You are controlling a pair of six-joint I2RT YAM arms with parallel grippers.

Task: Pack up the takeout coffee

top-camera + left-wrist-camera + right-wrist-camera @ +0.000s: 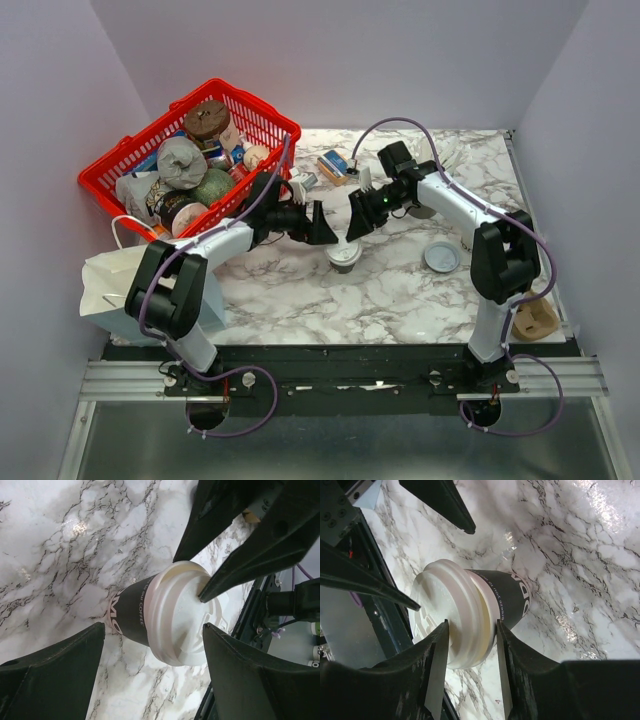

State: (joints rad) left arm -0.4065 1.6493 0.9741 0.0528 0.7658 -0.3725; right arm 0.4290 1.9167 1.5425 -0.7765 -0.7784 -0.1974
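1. Marble table (400, 295) is carrying the takeout coffee (345, 256) upright, mid-table.
2. Right gripper (472, 627) is seemingly pinching its lid (437, 605), steadying it.
3. Left gripper (154, 629) is straddling the coffee untouched, released, readying a grasp.

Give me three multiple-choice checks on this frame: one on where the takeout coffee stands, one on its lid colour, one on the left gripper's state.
1. Where on the marble table is the takeout coffee?
A. far right corner
B. mid-table, between the left gripper and the right gripper
C. near left edge

2. What colour is its lid?
A. white
B. black
C. red

3. How is the left gripper?
A. shut on the cup's body
B. shut on nothing
C. open, one finger either side of the cup

Answers:
1 B: the top view shows the cup at the table's middle with a gripper on each side.
2 A: both wrist views show a white lid on the dark brown body.
3 C: the left wrist view shows the jaws spread wide with the cup between them.
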